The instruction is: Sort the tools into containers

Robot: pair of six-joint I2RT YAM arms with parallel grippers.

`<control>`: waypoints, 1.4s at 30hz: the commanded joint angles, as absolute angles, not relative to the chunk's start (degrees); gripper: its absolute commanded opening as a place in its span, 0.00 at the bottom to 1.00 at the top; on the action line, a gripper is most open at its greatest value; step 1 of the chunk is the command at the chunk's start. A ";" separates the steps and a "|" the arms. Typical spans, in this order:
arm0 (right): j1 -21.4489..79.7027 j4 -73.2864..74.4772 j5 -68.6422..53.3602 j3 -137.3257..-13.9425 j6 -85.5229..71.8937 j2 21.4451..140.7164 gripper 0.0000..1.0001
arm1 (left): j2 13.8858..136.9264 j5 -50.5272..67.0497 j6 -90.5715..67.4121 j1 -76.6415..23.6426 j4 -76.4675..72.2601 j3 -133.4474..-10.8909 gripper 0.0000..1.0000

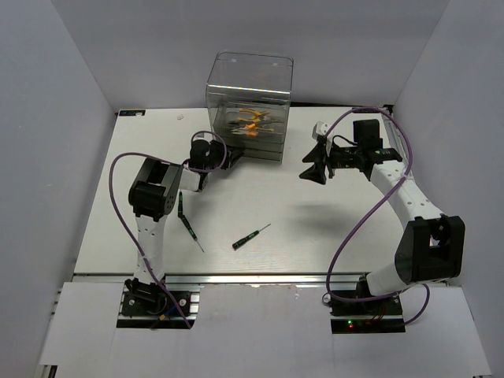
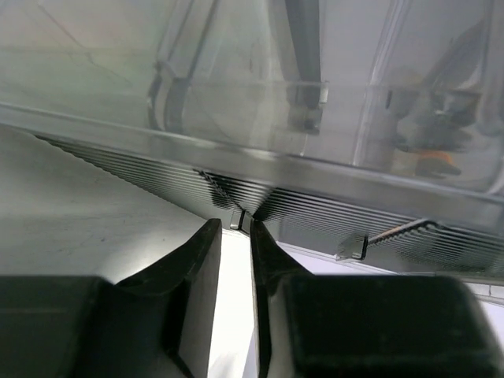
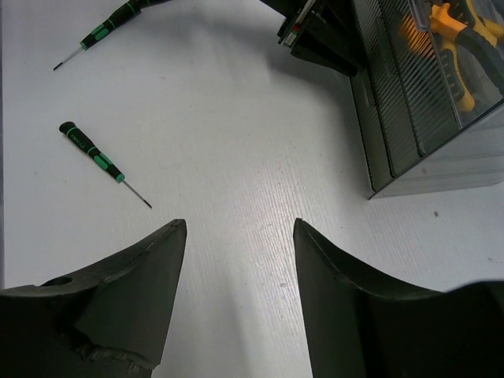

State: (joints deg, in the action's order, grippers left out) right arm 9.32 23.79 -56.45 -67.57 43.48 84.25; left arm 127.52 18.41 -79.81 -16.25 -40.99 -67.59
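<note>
Sorting looks partly done here. Pliers with orange handles can already be seen inside the clear box at the back of the bench (which drawer exactly can't be made out through the smoky plastic). Three screwdrivers are left lying out: two just beside the left arm, the other nearer the middle, all well apart from the box. So at least those three are judged to be outstanding.

The left jaws are pushed right up to a drawer front, narrowed to a slim gap with a small tab sitting at their tips. Whether the tab is actually pinched can't be told. The guess is that a drawer is about to be pulled open. The right jaws are spread wide over bare bench to the right of the box, with nothing held.

The bench is matte white with a faint grain, and nothing else is seen on it. It's boxed in by plain white panels on three sides, with a metal rail along the near edge.
</note>
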 commanded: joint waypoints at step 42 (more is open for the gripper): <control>30.30 61.79 -50.10 -73.47 92.55 91.93 0.89 | 103.63 23.73 -76.03 -15.73 -44.48 -42.72 0.64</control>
